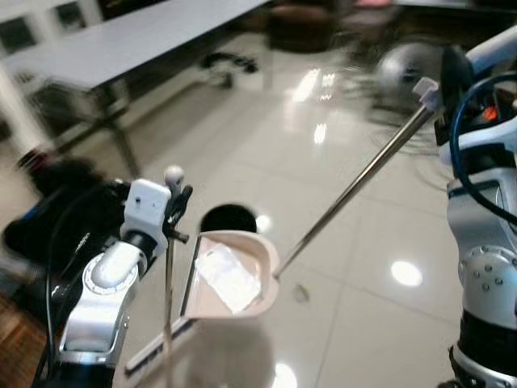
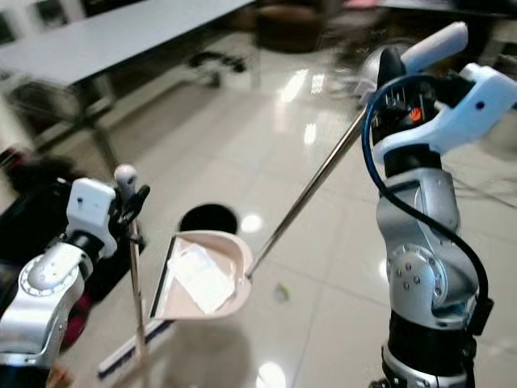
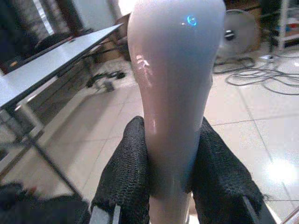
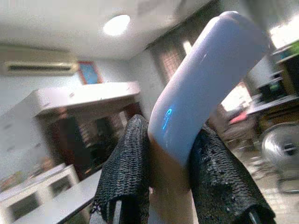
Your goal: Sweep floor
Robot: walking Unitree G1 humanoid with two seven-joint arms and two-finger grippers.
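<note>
Left gripper (image 3: 170,186) jaws clench a glossy broom handle (image 3: 175,88); right gripper (image 4: 170,186) jaws clench the curved dustpan handle (image 4: 201,93).

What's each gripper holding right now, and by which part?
Left gripper is shut on the top grip of the broom handle. Right gripper is shut on the top grip of the dustpan handle; the dustpan holds white debris.

No text, label, brand or number could be read anywhere. The framed picture (image 4: 87,72) on the wall was too blurred to show any writing, and the handle (image 3: 175,84) carried only a small blue reflection, not a sign.
</note>
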